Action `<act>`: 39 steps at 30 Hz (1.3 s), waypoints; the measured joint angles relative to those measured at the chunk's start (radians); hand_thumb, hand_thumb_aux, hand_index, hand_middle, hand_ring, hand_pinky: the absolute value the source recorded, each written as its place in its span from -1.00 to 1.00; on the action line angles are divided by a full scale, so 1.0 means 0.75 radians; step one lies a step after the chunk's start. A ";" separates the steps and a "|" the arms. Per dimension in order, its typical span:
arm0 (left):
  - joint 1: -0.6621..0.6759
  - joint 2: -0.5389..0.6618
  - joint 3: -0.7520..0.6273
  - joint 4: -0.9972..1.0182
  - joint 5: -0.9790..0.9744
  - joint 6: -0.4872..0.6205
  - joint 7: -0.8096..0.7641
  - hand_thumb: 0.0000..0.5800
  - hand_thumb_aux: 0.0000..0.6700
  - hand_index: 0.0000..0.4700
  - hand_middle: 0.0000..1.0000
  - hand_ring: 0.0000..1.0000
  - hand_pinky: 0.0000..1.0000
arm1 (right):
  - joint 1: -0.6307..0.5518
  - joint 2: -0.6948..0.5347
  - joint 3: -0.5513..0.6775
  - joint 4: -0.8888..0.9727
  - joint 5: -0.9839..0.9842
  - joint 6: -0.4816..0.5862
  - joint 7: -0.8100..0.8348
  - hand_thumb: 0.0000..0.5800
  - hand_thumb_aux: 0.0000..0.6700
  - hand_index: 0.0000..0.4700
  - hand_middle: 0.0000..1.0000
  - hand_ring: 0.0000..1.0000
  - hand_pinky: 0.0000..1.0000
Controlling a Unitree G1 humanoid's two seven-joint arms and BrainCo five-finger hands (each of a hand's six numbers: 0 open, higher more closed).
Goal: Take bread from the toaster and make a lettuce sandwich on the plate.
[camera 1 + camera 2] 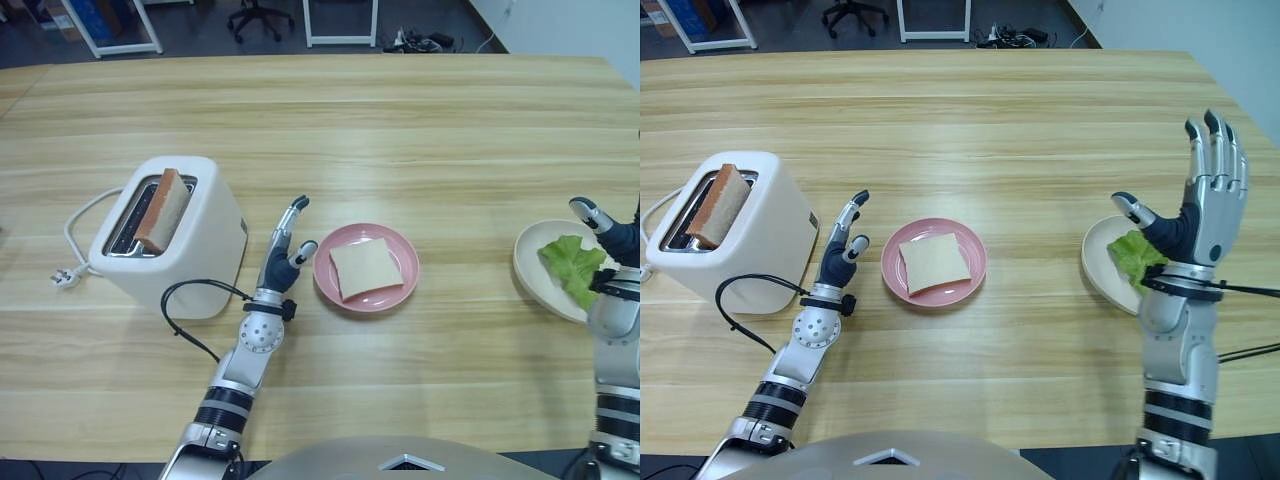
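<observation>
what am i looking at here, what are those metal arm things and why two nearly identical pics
Both pictures come from a camera on a humanoid robot's head, one from each eye, looking down at a wooden table. That is why they nearly match.

The metal arms are the robot's own. Its left hand is open between the toaster and the pink plate, holding nothing. Its right hand is raised and open beside a beige plate with lettuce on it, and it holds nothing either.

An upright slice of bread sticks out of the toaster. A flat slice lies on the pink plate.
</observation>
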 measured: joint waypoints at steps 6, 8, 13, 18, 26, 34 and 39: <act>0.004 -0.033 -0.002 0.028 0.011 -0.016 0.002 -1.00 -1.00 -1.00 -1.00 -1.00 -1.00 | -0.158 -0.196 0.248 0.688 -0.159 0.108 -0.078 -1.00 -1.00 -1.00 -1.00 -1.00 -1.00; 0.006 -0.050 -0.004 0.031 0.027 -0.018 0.002 -1.00 -1.00 -1.00 -1.00 -1.00 -1.00 | -0.212 -0.217 0.353 0.922 -0.169 0.118 -0.092 -1.00 -1.00 -1.00 -1.00 -1.00 -1.00; 0.013 -0.058 -0.001 0.033 0.032 -0.018 0.000 -1.00 -1.00 -1.00 -1.00 -1.00 -1.00 | -0.265 -0.255 0.485 1.135 -0.138 0.113 -0.114 -0.71 -0.85 -0.85 -1.00 -1.00 -1.00; 0.031 -0.063 0.000 0.033 0.055 -0.016 0.001 -1.00 -1.00 -1.00 -1.00 -1.00 -1.00 | -0.283 -0.296 0.577 1.147 -0.109 0.116 -0.101 0.82 0.40 0.40 -1.00 -1.00 -1.00; 0.048 -0.074 0.004 0.025 0.067 -0.014 0.001 -1.00 -1.00 -1.00 -1.00 -1.00 -1.00 | -0.283 -0.336 0.664 1.069 -0.083 0.143 -0.065 1.00 1.00 1.00 -1.00 -1.00 -1.00; 0.058 -0.077 0.013 0.009 0.082 -0.003 0.003 -1.00 -1.00 -1.00 -1.00 -1.00 -1.00 | -0.206 -0.387 0.647 0.891 -0.007 0.183 -0.088 1.00 1.00 1.00 -1.00 -1.00 -1.00; 0.061 -0.084 0.022 0.005 0.082 -0.003 0.004 -1.00 -1.00 -1.00 -1.00 -1.00 -1.00 | -0.109 -0.400 0.539 0.404 0.020 0.255 -0.082 1.00 1.00 1.00 -1.00 -1.00 -1.00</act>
